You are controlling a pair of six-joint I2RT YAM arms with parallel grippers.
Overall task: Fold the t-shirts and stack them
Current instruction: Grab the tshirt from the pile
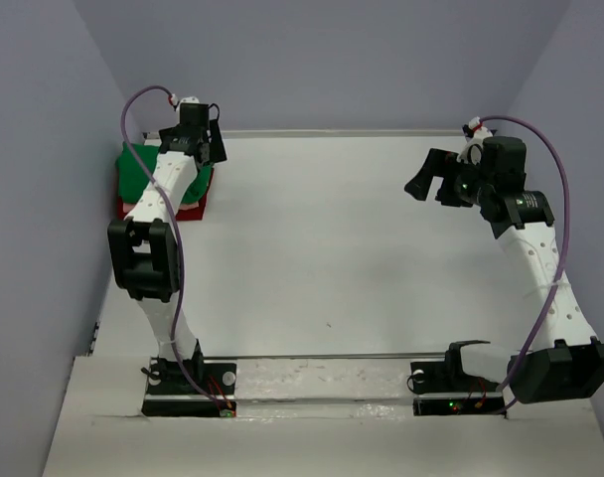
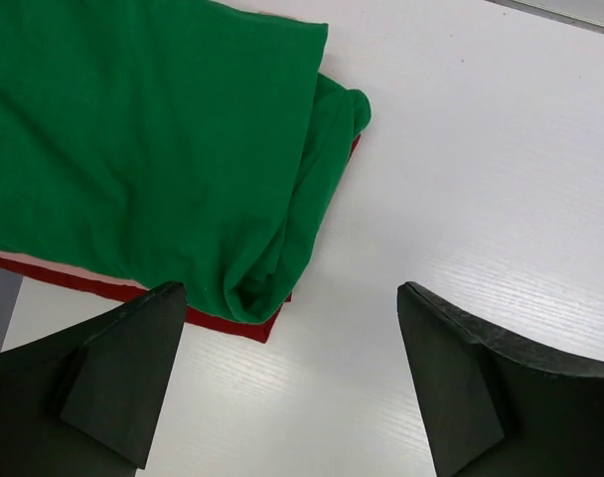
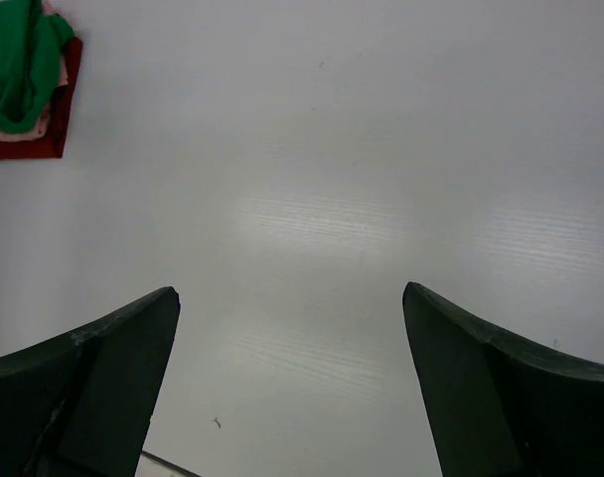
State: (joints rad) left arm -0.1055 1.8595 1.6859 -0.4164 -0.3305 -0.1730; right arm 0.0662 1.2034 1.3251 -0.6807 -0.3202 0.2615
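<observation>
Both my claws are wide open, nothing held; left gripper (image 2: 288, 303) hangs over the edge of the t-shirts (image 1: 143, 174), stacked at the table's (image 2: 481, 149) far-left corner; green shirt (image 2: 153, 139) on top, folded, one edge loosely rolled and rumpled; pink shirt (image 3: 34, 130) a thin sliver beneath; dark red shirt (image 2: 232, 325) at the bottom, edge peeking out; right gripper (image 3: 287, 303) is over bare table, well apart.

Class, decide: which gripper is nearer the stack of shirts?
Left. The left gripper hangs above a corner of the stack of shirts; the right gripper is far off, above bare table.
</observation>
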